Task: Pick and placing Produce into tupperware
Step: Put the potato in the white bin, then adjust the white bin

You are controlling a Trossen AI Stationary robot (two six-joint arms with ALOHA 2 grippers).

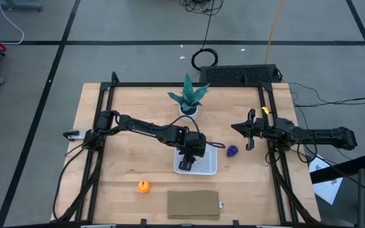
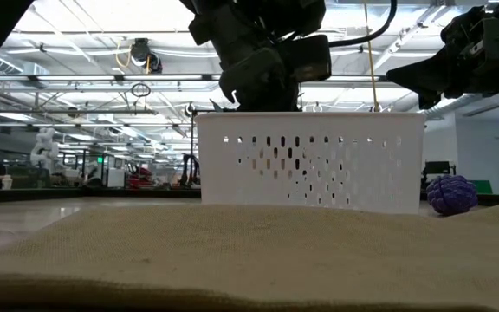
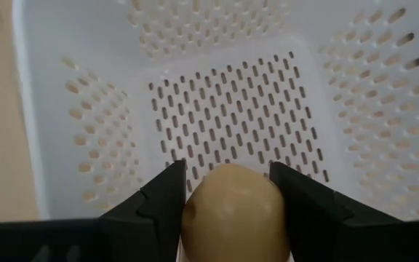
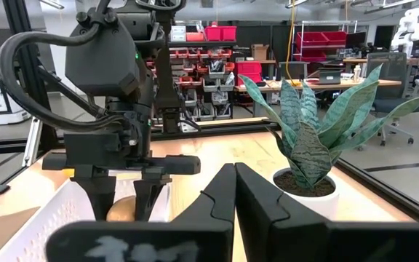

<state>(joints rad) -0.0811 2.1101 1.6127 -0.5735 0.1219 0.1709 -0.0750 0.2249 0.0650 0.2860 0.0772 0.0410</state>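
Observation:
My left gripper (image 3: 228, 191) hangs over the white tupperware (image 1: 203, 166), shut on the tan oval produce (image 3: 235, 212). From the low view, the same gripper (image 2: 267, 74) shows above the tupperware's wall (image 2: 310, 160). The bright orange produce (image 1: 144, 186) sits on the table near the front edge, left of the tupperware. The dark purple produce (image 1: 232, 151) rests on the table just right of it. My right gripper (image 1: 251, 132) waits to the right of the purple piece, raised and shut. My left gripper pinches the tan oval produce by its two sides (image 3: 195, 211) between both fingers (image 3: 164, 200). The fingers come from above, pointing down into the tupperware. The produce is held over the dotted floor (image 3: 231, 116); whether it touches the floor, I cannot tell.
A green potted plant (image 1: 189, 98) stands beyond the tupperware toward the far edge. A flat olive-brown pad (image 1: 194, 204) lies at the near edge in front of it. Dark frame rails (image 1: 106, 120) run along both table sides.

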